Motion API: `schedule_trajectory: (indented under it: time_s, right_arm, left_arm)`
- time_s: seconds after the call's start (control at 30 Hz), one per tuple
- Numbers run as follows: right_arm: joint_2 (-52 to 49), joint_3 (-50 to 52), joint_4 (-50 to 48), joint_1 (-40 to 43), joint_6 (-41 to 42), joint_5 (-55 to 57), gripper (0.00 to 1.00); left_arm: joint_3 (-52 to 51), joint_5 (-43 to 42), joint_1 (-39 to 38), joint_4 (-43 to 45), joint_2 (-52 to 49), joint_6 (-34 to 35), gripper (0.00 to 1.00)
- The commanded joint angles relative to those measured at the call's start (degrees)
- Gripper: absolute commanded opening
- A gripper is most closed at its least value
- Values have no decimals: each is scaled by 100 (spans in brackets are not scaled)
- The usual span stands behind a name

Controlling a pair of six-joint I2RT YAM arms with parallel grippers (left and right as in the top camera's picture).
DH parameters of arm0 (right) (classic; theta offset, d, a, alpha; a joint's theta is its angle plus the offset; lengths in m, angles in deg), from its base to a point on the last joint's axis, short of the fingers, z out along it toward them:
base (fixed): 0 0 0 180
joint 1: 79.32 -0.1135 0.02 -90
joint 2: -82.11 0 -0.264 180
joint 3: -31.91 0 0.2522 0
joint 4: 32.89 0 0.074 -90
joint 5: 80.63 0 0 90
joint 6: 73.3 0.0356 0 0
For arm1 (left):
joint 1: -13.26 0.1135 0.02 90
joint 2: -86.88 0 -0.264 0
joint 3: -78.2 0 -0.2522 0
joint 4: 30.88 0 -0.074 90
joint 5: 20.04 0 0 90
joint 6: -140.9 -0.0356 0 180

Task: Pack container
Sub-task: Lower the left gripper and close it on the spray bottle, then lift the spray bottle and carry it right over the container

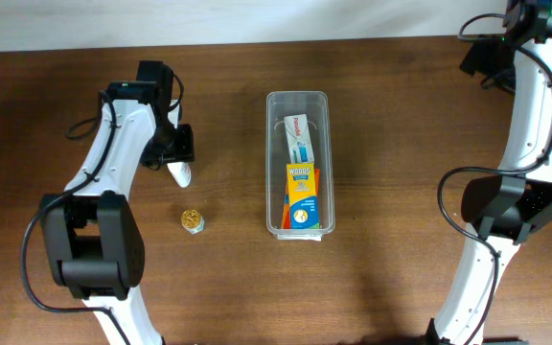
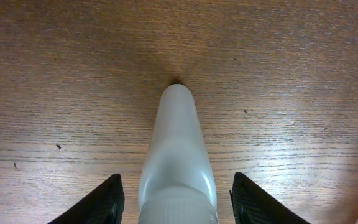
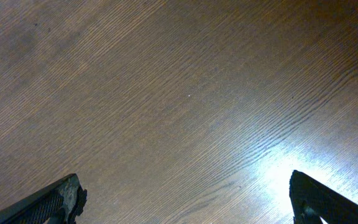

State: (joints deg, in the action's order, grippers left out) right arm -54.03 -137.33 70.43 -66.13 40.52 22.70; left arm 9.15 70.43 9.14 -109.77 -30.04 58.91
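Note:
The clear plastic container [image 1: 298,99] lies at the table's middle. It holds a white toothpaste box [image 1: 299,138] and an orange and yellow box [image 1: 303,195]. A white tube [image 1: 180,172] lies on the table left of it. My left gripper [image 1: 175,153] is open with its fingers on both sides of the tube [image 2: 177,162], with gaps on each side. My right gripper [image 3: 185,199] is open and empty over bare wood; in the overhead view it is seen near the top right, at the end of its arm.
A small gold foil-wrapped piece [image 1: 193,220] lies on the table below the tube. The right arm's base [image 1: 379,344] stands at the lower right. The left arm's base [image 1: 89,244] stands at the lower left.

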Motion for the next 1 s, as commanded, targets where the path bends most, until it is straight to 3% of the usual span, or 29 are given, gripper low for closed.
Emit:
schedule_trajectory:
  time_s: [0.0,0.27,0.5,0.67,0.97]
  right_arm:
    - [-48,-105,-4,-2,26,107,98]
    - [-48,-105,-4,-4,26,107,99]
    - [-48,-105,-4,-2,26,107,98]
    - [-48,-105,-4,-2,26,107,99]
    - [-48,-105,-4,-2,26,107,99]
  left_arm:
    - [-20,-2,26,-11,-105,9,55]
    - [-20,-2,26,-9,-127,7,53]
    - [-20,-4,24,-24,-127,9,45]
    - [-20,-9,17,-48,-127,9,32]
    - [-17,-52,13,-103,-125,9,31]
